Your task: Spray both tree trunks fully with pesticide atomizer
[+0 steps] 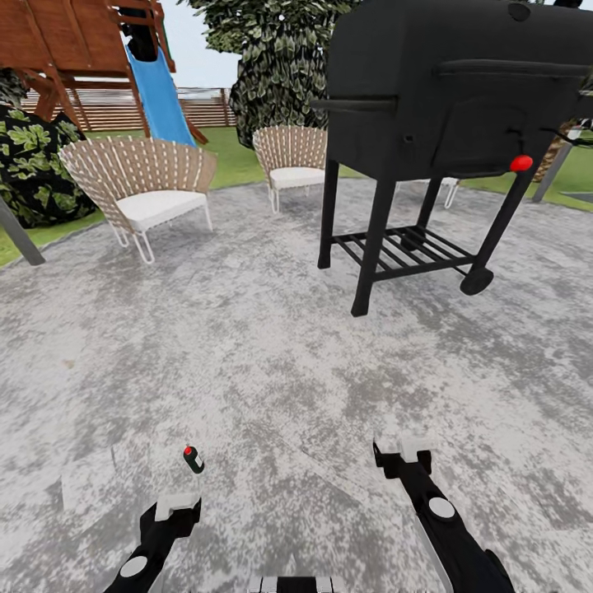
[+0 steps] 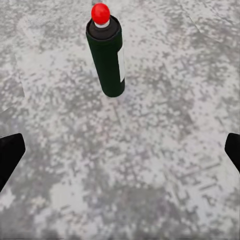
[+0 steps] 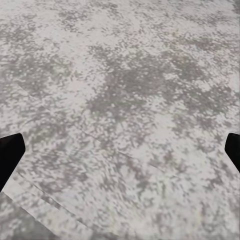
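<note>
Pesticide atomizer (image 1: pixel 193 459) upright on the grey mottled floor (image 1: pixel 272 362), just ahead of our left end effector (image 1: pixel 177 504), apart from it. Both our left and right end effector (image 1: pixel 403 451) stand open, holding nothing. Beyond, we see a black grill (image 1: pixel 445 123) and two wicker chairs (image 1: pixel 140 185).
</note>
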